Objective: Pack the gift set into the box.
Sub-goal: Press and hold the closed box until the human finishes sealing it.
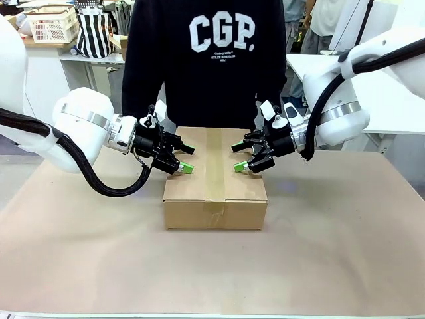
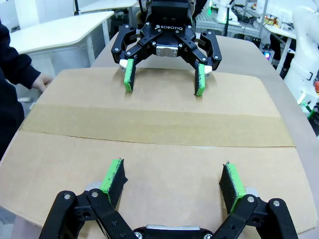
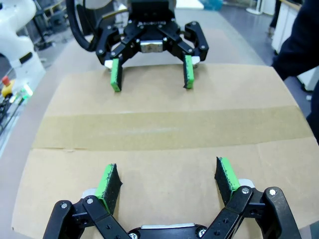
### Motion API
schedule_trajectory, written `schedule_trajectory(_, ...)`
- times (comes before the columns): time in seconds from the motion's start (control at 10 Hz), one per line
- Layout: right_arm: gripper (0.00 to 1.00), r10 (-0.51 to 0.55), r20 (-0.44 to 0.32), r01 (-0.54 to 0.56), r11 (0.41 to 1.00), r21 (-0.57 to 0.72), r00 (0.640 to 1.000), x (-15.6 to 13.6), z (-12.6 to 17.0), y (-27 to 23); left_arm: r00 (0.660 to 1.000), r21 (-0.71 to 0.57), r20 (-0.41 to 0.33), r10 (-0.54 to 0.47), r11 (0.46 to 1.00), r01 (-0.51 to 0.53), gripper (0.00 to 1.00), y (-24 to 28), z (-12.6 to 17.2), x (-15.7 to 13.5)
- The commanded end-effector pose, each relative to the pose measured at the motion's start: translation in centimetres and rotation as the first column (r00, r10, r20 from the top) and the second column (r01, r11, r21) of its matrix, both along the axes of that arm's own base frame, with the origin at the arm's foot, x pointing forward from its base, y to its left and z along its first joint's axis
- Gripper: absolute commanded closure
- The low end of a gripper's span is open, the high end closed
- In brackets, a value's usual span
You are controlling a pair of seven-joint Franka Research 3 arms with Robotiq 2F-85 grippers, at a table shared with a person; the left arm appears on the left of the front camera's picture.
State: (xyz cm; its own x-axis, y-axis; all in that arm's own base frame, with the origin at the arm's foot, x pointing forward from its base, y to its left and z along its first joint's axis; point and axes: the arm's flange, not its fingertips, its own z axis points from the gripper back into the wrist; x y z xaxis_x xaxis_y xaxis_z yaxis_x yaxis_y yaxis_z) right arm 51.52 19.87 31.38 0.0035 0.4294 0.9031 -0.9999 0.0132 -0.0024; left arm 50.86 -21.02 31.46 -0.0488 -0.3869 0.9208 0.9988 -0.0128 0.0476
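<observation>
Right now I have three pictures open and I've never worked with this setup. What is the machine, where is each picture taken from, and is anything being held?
The machine is two white arms, each ending in a black claw with green pads. The front picture looks across the table at a person standing at the far side. In it the left gripper and the right gripper face each other, hanging just above the top of a closed brown box sealed by a tape strip. The other two pictures come from cameras on the wrists: each shows its own two fingers at the bottom and the other arm's claw across the box. Both claws are open and hold nothing. The person's hand rests beside the box.
</observation>
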Motion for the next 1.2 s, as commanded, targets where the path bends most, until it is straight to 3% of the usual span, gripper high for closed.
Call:
schedule_trajectory(0.0,0.00,-0.002,0.002,0.002,1.000,-0.004,1.000,0.0,-0.2,0.1,1.000,0.001,-0.002,0.002,1.000,-0.002,0.00,0.1,-0.2,-0.1)
schedule_trajectory(0.9,0.00,0.000,0.000,0.000,1.000,0.000,1.000,0.0,0.0,0.0,1.000,0.000,0.000,0.000,1.000,0.000,0.00,0.0,0.0,0.0)
schedule_trajectory(1.0,0.00,-0.003,-0.100,0.010,0.998,0.070,0.995,-0.3,2.0,-0.3,0.998,-0.019,-0.053,-0.033,0.999,0.032,0.00,0.2,1.9,-0.5)
schedule_trajectory(1.1,0.00,-0.061,-0.178,0.080,0.991,0.105,0.982,-1.0,4.9,-1.3,0.993,-0.051,-0.116,-0.007,0.999,0.001,0.00,1.0,4.6,-1.4)
